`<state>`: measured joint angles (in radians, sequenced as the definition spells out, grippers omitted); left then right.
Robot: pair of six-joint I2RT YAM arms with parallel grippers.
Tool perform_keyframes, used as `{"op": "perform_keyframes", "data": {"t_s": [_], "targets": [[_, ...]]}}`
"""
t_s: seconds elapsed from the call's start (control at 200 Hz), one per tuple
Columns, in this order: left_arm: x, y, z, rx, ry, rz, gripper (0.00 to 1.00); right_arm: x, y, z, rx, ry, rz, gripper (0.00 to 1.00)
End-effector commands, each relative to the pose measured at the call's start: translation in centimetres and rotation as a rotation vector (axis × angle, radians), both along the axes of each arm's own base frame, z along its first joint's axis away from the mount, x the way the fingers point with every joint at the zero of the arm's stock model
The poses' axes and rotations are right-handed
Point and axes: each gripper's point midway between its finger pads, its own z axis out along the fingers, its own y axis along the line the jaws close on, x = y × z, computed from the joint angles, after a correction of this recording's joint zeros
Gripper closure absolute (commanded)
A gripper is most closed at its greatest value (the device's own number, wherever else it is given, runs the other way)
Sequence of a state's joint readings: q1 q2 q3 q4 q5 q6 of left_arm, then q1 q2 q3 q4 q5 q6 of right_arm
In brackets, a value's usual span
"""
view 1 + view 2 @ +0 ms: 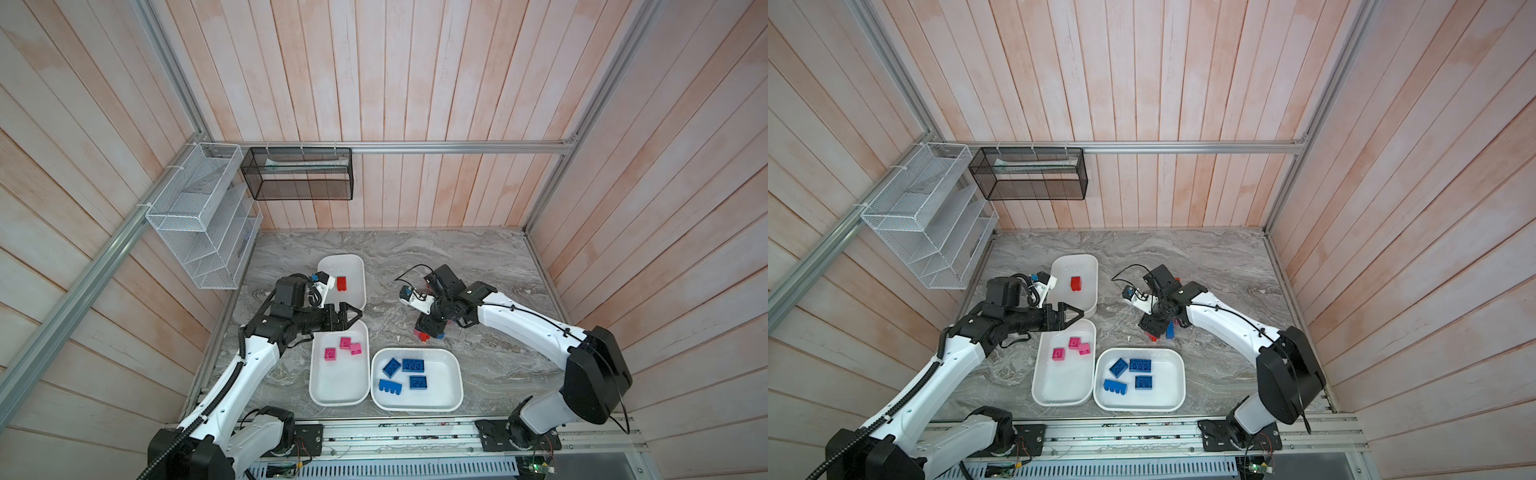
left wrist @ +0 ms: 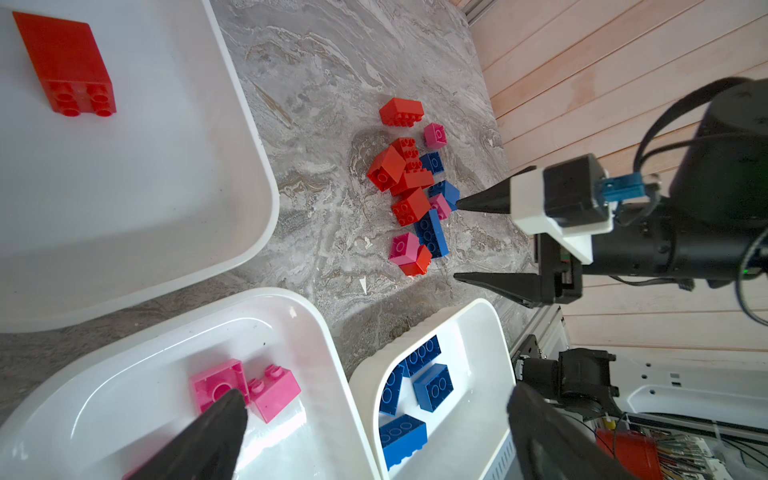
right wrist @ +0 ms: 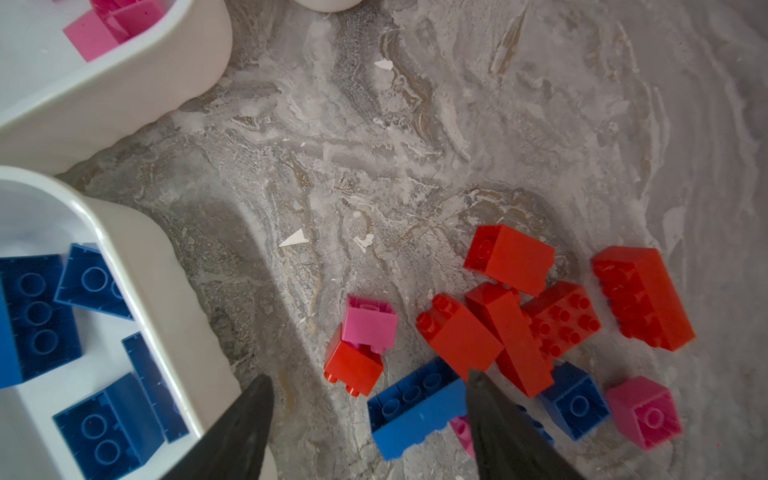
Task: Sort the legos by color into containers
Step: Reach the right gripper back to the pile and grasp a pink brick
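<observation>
Left gripper [image 1: 353,314] jaws wide, empty, above pink tub [image 1: 320,390]. Right gripper [image 3: 370,419] jaws parted, empty, straddling blue lego [image 3: 415,405] in table pile.

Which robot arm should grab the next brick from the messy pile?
Probably the right. The right gripper hangs open just over the loose pile, jaws astride a blue brick. The left gripper is open too, but back by the tubs.

My left arm reaches in level, left gripper [image 1: 353,313] spread wide, nothing between the fingers. My right arm bends down steeply at the wrist, right gripper [image 2: 457,241] pointing at the tabletop, jaws parted, holding nothing.
</observation>
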<state>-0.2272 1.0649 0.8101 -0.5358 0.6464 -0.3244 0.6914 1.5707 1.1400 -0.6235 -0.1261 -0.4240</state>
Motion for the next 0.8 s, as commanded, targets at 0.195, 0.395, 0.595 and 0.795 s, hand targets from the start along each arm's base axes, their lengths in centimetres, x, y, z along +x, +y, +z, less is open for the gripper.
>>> {"op": "perform_keyframes", "data": {"t_s": [0.195,0.395,0.595,0.795], "targets": [[0.6,0.3,0.1,0.030,-0.022,-0.005,0.00,0.1,-0.5,-4.0,-0.093,0.079,-0.024,0.26],[0.6,0.4,-0.4,0.040,-0.014,-0.005,0.00,0.6,-0.5,-5.7,-0.125,0.121,-0.036,0.29],[0.4,0.5,-0.6,0.048,-0.013,-0.009,0.00,1.0,-0.4,-6.6,-0.155,0.146,-0.039,0.34],[0.3,0.5,-0.5,0.044,-0.017,-0.010,0.00,0.6,-0.6,-7.6,-0.176,0.198,-0.058,0.46]]}}
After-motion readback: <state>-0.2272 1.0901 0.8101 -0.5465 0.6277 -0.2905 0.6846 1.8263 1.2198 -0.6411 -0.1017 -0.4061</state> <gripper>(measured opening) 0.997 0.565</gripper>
